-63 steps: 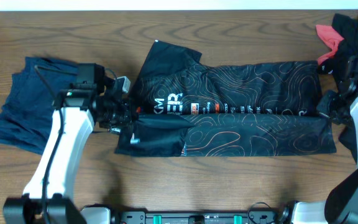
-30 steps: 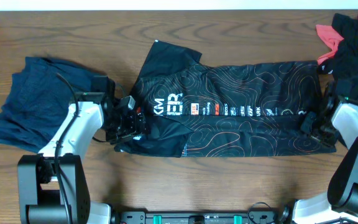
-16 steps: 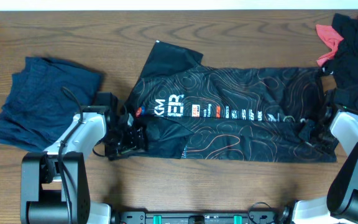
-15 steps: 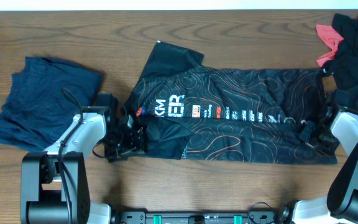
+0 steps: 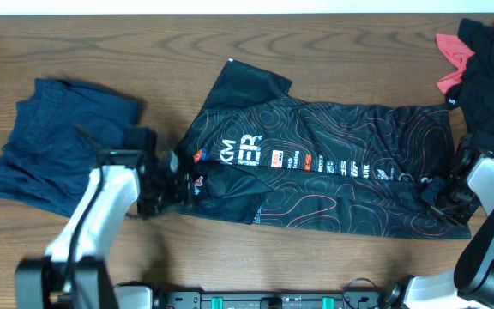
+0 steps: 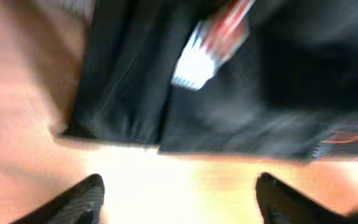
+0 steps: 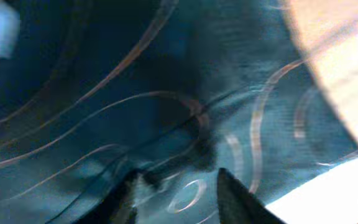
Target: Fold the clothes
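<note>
A navy-blue garment (image 5: 58, 142) lies flattened at the far left of the wooden bench (image 5: 144, 43), well apart from the other clothes; the white left arm rises beside it and covers part of its lower right edge in the overhead view. The left claw (image 5: 185, 178) sits at the lower left corner of the black jersey (image 5: 333, 172); in its wrist view, which is blurred, the left claw (image 6: 179, 190) is spread wide with bare bench between the fingers (image 6: 86, 196), and the edge of the black jersey (image 6: 229, 93) lies just beyond the tips, so it grips nothing. The jersey stretches as a long band across the middle of the bench, one sleeve pointing up at its left end, white letters and small red logos along its middle. The right claw (image 5: 437, 194) rests on the jersey's lower right end; seen from its wrist, the right claw (image 7: 178, 186) has its fingers opening over the contour-lined cloth (image 7: 135, 93), letting it go. A black and coral-pink garment (image 5: 478, 60) is heaped in the top right corner, touching the jersey's upper right end. Against half a second ago, the whole jersey has slid right and its right end lower; its left corner has left the left claw.
</note>
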{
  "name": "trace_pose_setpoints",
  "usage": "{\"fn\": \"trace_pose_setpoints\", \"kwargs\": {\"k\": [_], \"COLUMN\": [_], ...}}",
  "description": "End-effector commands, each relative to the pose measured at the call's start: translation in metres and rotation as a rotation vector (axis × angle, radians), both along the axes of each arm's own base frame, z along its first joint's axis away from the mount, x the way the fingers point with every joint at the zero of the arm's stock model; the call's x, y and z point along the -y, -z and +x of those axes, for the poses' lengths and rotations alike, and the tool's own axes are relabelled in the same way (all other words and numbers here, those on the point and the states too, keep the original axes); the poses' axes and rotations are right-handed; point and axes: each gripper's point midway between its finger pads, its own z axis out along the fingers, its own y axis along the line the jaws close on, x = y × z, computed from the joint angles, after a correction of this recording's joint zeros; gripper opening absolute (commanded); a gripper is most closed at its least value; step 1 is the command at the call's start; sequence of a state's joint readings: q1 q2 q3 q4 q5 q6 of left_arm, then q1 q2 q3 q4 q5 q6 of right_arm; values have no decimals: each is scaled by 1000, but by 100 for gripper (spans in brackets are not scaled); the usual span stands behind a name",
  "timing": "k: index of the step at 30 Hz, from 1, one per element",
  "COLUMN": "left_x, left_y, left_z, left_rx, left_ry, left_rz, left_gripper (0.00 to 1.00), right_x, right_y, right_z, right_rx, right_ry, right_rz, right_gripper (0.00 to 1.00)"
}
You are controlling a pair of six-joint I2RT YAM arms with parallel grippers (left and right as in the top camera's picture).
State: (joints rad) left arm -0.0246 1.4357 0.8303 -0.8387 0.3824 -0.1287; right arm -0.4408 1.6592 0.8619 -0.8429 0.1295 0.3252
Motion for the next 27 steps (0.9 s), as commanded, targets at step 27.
{"fn": "trace_pose_setpoints", "kwargs": {"k": [27], "left_x": [81], "left_y": [18], "left_z": [286], "left_rx": [583], "left_ry": [225], "left_rz": [-178], "left_gripper": [84], "right_x": [-60], "right_y": [-115], "right_z": [99], "right_rx": [470], "right_ry": [-367], "right_rz": [113], "right_gripper": [75]}}
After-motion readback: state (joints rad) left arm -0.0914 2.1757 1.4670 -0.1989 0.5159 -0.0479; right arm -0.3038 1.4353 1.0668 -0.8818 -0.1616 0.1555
